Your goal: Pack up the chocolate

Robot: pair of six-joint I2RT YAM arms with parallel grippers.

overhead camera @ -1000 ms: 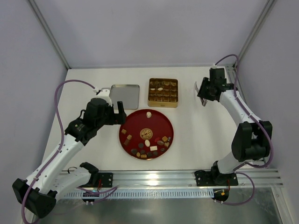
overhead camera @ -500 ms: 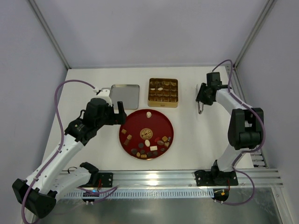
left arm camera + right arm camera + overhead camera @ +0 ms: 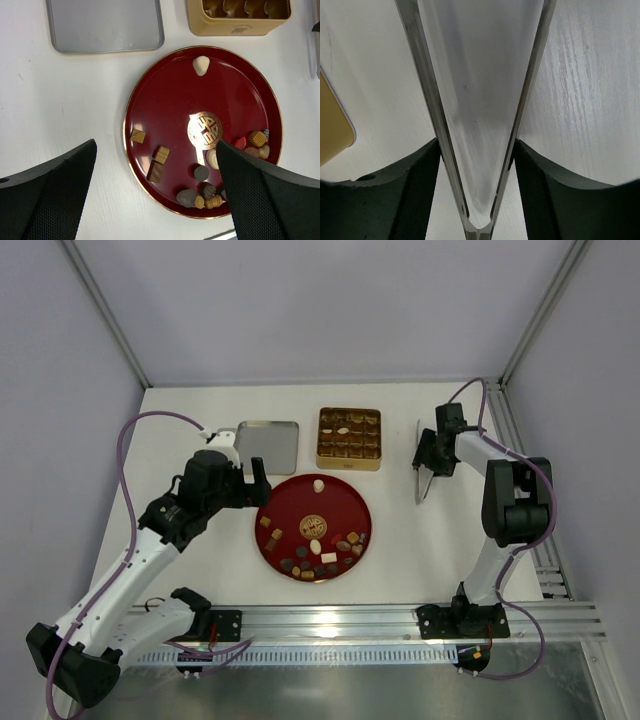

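Observation:
The chocolate (image 3: 320, 558) lies as several small brown, tan and cream pieces on the round red plate (image 3: 335, 505), mostly along its near edge (image 3: 200, 192). One cream piece (image 3: 201, 65) sits alone at the far rim. My left gripper (image 3: 156, 145) hangs open above the plate's left edge, holding nothing. My right gripper (image 3: 432, 455) is right of the gold tin (image 3: 349, 466). Both its fingers press the arms of metal tongs (image 3: 479, 234), which spread in a V between them. The tongs (image 3: 420, 480) point toward the far side.
The gold gridded tin (image 3: 235, 27) holds several chocolates in its cells. Its silver lid (image 3: 268, 446) lies flat to the left of it. The booth's walls and the right-hand rail stand close to the right arm.
The right wrist has come down toward the table. The tongs now lie about level just over the table, and their arms have spread wider. The left arm has not moved.

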